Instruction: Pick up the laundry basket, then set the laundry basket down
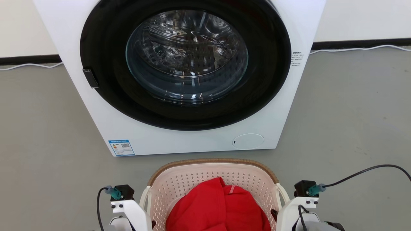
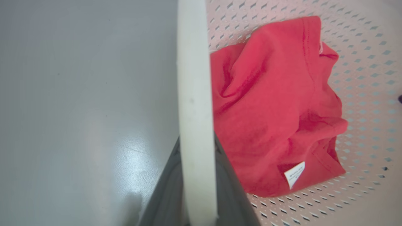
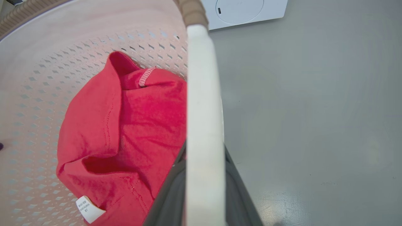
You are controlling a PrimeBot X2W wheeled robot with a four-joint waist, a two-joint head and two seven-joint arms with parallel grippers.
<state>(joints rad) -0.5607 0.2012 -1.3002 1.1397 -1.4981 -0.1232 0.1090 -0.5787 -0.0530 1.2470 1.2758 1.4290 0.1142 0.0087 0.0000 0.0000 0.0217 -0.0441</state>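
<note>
Stands on a smooth, faintly glossy grey floor [image 1: 353, 112], facing a boxy white washing machine [image 1: 96, 106] with a round, black-ringed door of domed glass [image 1: 186, 57] over a ribbed steel drum. Has the laundry basket [image 1: 192, 179] directly ahead, near the machine's foot but apart from it: cream perforated plastic, rounded-rectangular, capped by a brown woven-look rim [image 1: 212, 160]. Resting on the floor or lifted clear of it: cannot tell. Carries inside a crumpled red knit garment [image 1: 218, 208] with stitched hems and a small white sewn-in label [image 2: 294, 174]. Clamps the left hand [image 2: 198, 147] on the flat white left loop handle [image 2: 194, 94], dark fingers pressed to both faces of the band. Clamps the right hand [image 3: 204, 150] likewise on the right loop handle [image 3: 204, 94].
</note>
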